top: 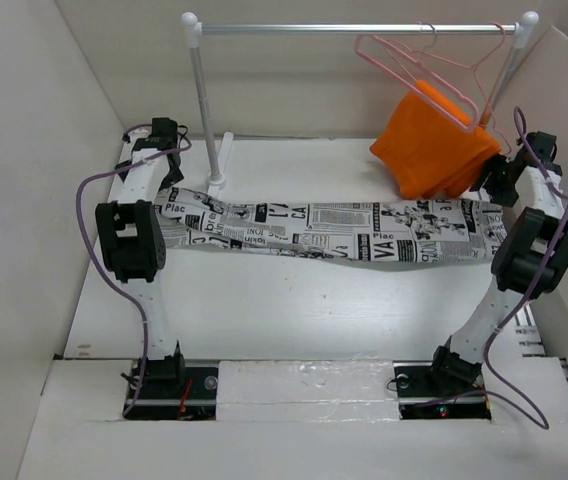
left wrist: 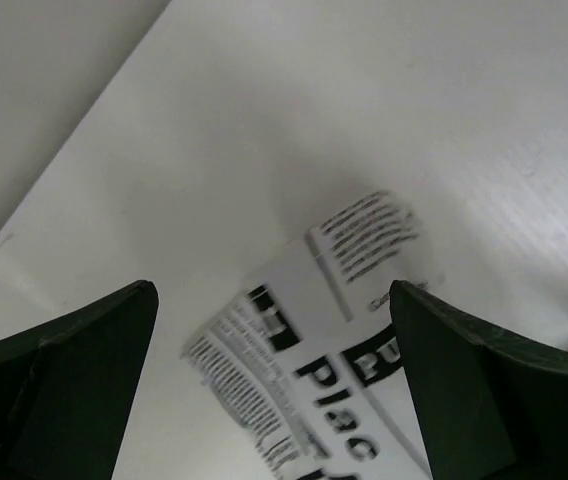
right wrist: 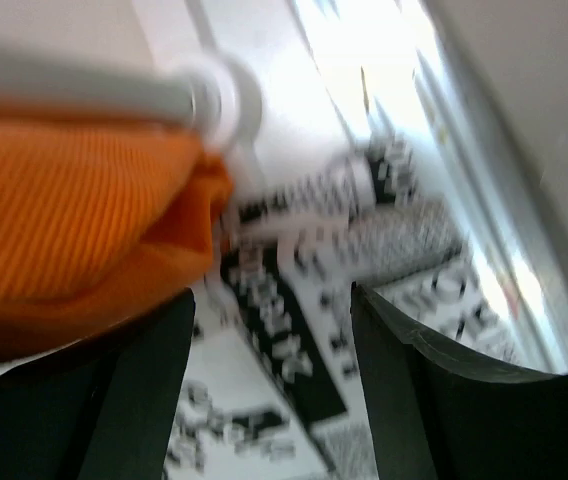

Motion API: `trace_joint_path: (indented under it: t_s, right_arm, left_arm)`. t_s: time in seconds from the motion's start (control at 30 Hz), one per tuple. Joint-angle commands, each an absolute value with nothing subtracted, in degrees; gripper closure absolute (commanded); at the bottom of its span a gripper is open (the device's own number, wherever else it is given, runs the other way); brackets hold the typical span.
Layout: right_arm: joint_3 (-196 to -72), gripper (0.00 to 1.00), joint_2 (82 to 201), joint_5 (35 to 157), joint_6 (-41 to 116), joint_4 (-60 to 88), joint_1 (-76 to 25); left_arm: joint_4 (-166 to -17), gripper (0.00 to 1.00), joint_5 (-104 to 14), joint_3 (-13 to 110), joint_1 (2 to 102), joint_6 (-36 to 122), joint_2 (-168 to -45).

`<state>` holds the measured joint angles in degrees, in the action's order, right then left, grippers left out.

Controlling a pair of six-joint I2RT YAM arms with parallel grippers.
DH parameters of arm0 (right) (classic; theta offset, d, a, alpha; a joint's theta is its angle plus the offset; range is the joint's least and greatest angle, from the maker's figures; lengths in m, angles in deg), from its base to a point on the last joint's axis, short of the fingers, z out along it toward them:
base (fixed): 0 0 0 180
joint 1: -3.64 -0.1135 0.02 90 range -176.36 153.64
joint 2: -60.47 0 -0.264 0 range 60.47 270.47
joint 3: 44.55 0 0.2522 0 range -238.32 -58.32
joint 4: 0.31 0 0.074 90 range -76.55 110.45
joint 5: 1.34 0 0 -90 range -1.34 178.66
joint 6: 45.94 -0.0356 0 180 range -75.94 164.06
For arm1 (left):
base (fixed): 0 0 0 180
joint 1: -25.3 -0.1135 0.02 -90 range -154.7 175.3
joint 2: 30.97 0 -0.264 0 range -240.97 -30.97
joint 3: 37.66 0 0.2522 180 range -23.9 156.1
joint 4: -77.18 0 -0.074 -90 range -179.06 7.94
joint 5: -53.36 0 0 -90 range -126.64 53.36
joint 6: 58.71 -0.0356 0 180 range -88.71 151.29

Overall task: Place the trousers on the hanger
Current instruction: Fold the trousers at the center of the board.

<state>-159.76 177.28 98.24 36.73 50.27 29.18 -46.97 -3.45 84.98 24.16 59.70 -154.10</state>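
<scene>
The trousers point(top: 334, 232), white with black newspaper print, lie stretched in a long band across the table from left to right. My left gripper point(top: 171, 182) is open just above their left end; in the left wrist view the print point(left wrist: 309, 345) lies between the open fingers of the left gripper point(left wrist: 272, 292). My right gripper point(top: 501, 182) is open above their right end, and the right wrist view shows the print point(right wrist: 299, 345) between the jaws of the right gripper point(right wrist: 272, 298). The pale pink hanger point(top: 376, 55) hangs empty on the rack's rod.
A white clothes rack point(top: 201, 110) stands at the back of the table. An orange cloth point(top: 432, 145) hangs from a second thin hanger point(top: 484, 72) at its right, close to my right gripper; it fills the left of the right wrist view point(right wrist: 64, 220). White walls enclose the table.
</scene>
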Motion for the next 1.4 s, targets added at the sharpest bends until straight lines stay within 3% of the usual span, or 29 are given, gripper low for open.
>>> trace_joint_path:
  t_s: [0.0,0.17,0.37,0.4,0.43,0.47,0.5,0.63,0.73,0.83,0.9,0.97,1.1,1.13,1.17,1.2,1.37]
  right_arm:
    - [-151.1,0.31,165.9,103.0,37.1,41.0,29.8]
    - [-140.6,0.34,155.8,103.0,38.8,37.2,29.8]
    - [-128.0,0.38,143.3,103.9,40.1,33.3,28.6]
    - [-126.3,0.45,141.9,104.5,39.8,32.5,27.8]
    - [-123.3,0.79,139.0,105.3,39.1,31.0,26.8]
    - [-121.7,0.96,137.4,106.0,38.0,29.9,23.9]
    - [-120.5,1.00,136.2,106.4,37.7,29.5,22.5]
    - [-114.2,1.00,129.6,108.3,36.9,27.3,15.3]
    - [-111.4,0.72,126.7,110.2,38.2,28.2,9.5]
    - [-110.1,0.59,124.9,109.0,40.8,30.7,4.8]
    - [-108.5,0.58,123.9,108.0,42.1,32.3,3.5]
    - [-106.8,0.58,122.3,109.0,42.5,32.0,2.8]
    - [-104.3,0.58,121.3,111.6,43.3,32.2,2.2]
    - [-104.3,0.58,121.0,111.6,43.4,33.0,2.2]
    - [-104.4,0.57,120.9,111.7,45.2,33.2,2.2]
    - [-104.5,0.57,120.8,111.7,45.5,33.4,2.2]
    - [-106.9,0.57,122.3,112.5,48.5,35.1,1.7]
  left_arm:
    - [-48.1,0.01,-1.0,79.6,23.5,58.2,-139.2]
    - [-54.3,0.09,-3.2,62.1,23.5,63.0,-127.4]
    - [-67.9,0.16,-17.0,44.5,20.8,65.4,-115.6]
    - [-68.7,0.17,-21.7,44.1,20.1,65.8,-116.5]
    - [-69.5,0.20,-23.7,44.0,19.4,66.4,-117.4]
    - [-69.6,0.22,-25.8,44.3,18.7,67.4,-118.7]
    - [-69.6,0.22,-28.1,44.7,18.1,67.9,-120.9]
    - [-71.6,0.22,-31.6,45.6,18.1,69.0,-124.5]
    - [-74.5,0.22,-33.8,44.7,18.1,70.4,-126.2]
    - [-75.2,0.26,-35.1,45.4,18.1,71.6,-128.8]
    - [-75.9,0.31,-35.2,45.6,18.1,72.1,-130.5]
    - [-77.0,0.37,-35.1,46.4,18.1,72.1,-131.7]
    - [-76.1,0.68,-34.2,48.6,18.1,72.8,-134.4]
    - [-74.9,0.86,-33.8,49.5,18.1,72.8,-134.3]
    - [-74.4,0.95,-33.5,49.9,18.1,72.6,-134.2]
    - [-73.6,1.00,-32.3,50.3,18.1,72.5,-133.2]
    - [-64.4,1.00,-27.6,54.3,18.1,70.8,-128.2]
